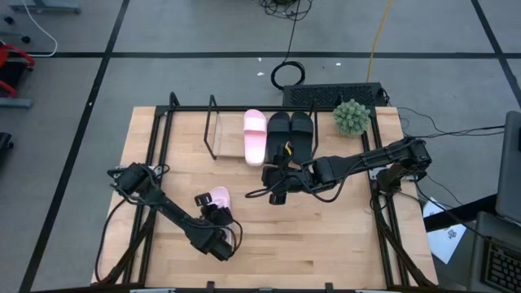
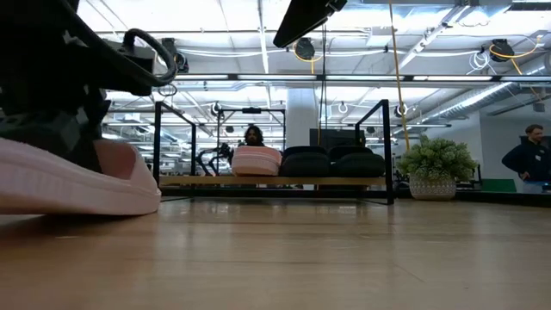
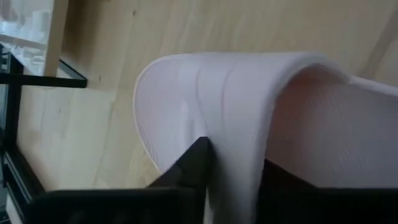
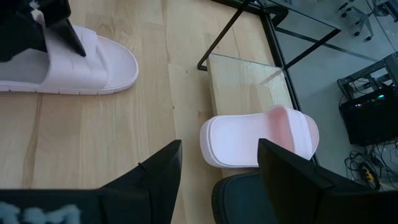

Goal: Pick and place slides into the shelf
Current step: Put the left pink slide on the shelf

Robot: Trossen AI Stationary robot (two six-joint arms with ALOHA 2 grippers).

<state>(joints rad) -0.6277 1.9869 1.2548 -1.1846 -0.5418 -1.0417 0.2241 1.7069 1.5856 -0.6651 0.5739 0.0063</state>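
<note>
On the table, left hand grips pink slide.

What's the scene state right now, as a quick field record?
on shelf: one pink slide, two black slides, side by side
off shelf: second pink slide, on the table
left gripper: at the second pink slide, jaws either side of its strap
right gripper: in front of the black slides, jaws open, empty
other: potted plant beside the shelf
remaining: one pink slide to place
</note>
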